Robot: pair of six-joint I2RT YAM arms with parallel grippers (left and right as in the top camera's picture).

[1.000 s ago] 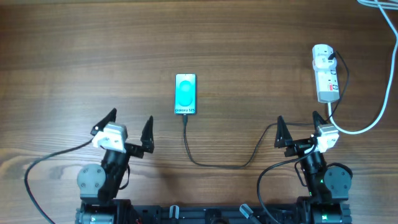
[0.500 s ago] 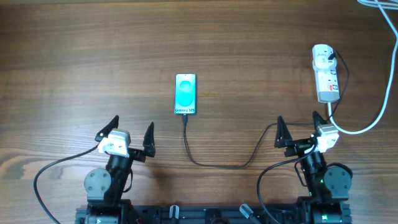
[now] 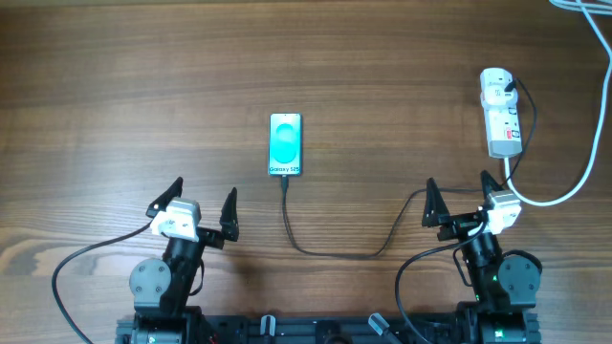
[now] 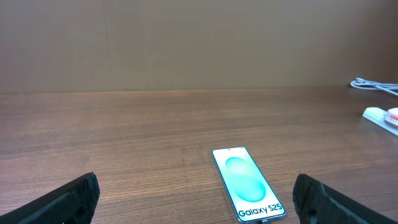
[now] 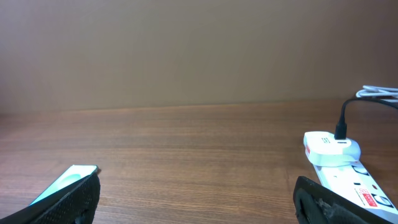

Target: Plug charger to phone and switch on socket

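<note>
The phone lies flat mid-table with its turquoise screen up; it also shows in the left wrist view and at the left edge of the right wrist view. The charger cable runs from the phone's near end in a loop to the right; its tip sits at the phone's port. The socket lies at the far right and also shows in the right wrist view, with a black plug in its far end. My left gripper is open and empty, near-left of the phone. My right gripper is open and empty, near the socket's near end.
A thick white power lead curves from the socket's near end up the right edge of the table. The robots' black cables trail at the near edge by both arm bases.
The left arm sank a little and straightened between the earliest frame and half a second ago. Since then nothing has moved.
</note>
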